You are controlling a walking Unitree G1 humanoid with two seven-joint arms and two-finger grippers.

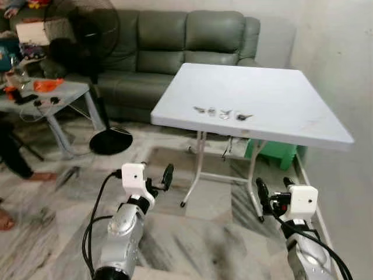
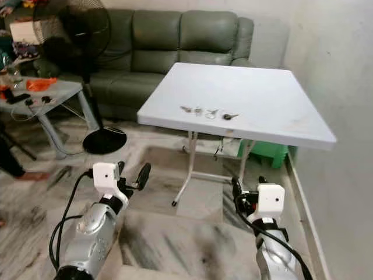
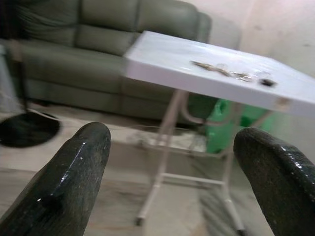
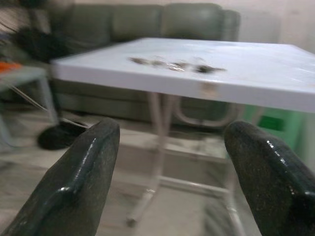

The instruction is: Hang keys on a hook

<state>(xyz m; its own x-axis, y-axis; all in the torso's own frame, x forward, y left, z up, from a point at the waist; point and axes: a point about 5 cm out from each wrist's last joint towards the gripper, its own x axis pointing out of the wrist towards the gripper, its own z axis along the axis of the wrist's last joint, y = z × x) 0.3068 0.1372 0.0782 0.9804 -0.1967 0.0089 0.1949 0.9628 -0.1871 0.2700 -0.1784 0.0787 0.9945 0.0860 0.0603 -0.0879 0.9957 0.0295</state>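
On a white folding table (image 1: 274, 111) ahead, near its front edge: keys (image 1: 222, 112), untouched. Slightly higher than the table top and well short of it, left gripper (image 1: 156, 177) and right gripper (image 1: 274, 192), fingers spread, empty. No hook visible; picking up and hanging still to do.

Keys (image 1: 223, 113) lie on white folding table (image 1: 280, 99).

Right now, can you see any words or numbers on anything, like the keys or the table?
No words or numbers can be read.
keys: too small to show any stamp.
white table: plain top, no label.
things on the side table: too small and blurred to read.
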